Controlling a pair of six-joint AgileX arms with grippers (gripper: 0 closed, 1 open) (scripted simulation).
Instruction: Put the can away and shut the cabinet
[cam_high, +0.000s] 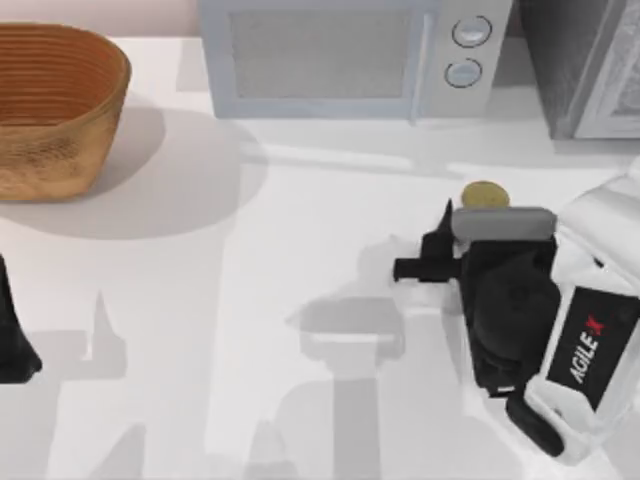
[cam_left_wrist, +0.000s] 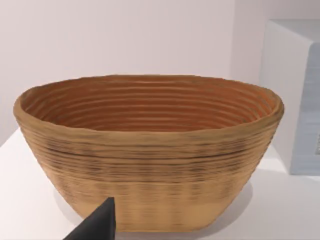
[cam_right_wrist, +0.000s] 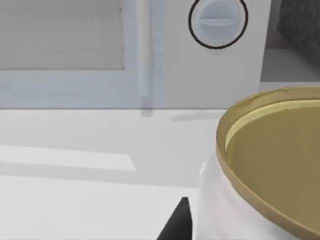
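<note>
The can stands right of centre on the white table, its dull gold lid showing and its body partly hidden under my right arm. In the right wrist view the can is very close, with its white wall and gold lid, facing the microwave. My right gripper is at the can, reaching toward the back of the table. The cabinet stands at the back right corner, dark grey and speckled, with a pale framed panel. My left gripper is parked at the left edge.
A light grey microwave with two round knobs stands at the back centre, just left of the cabinet. A woven basket sits at the back left, and the basket is close ahead in the left wrist view.
</note>
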